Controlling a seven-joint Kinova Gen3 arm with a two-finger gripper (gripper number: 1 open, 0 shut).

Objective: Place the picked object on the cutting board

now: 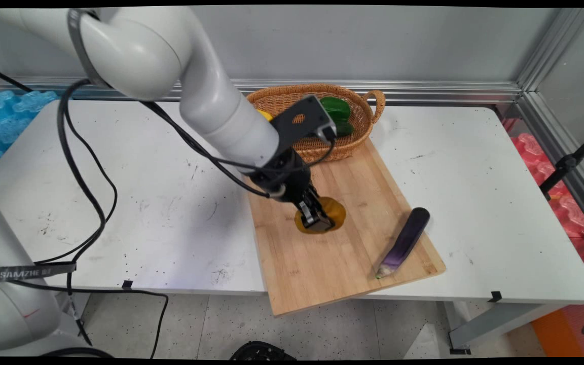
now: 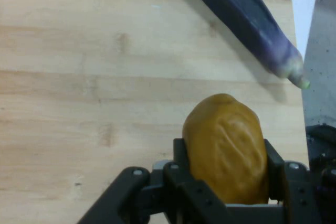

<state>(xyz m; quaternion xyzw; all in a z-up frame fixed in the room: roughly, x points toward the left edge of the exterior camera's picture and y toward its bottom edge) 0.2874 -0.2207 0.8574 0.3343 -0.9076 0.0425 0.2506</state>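
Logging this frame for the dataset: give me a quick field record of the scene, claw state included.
claw: shut on potato, low over the board
potato: yellow-brown, between the claw's fingers
board: wooden, near end overhangs the table's front edge
eggplant: purple, lies on the board to the right of the potato, apart from it
basket: wicker, at the board's far end, holds a green item and a yellow one
table: white
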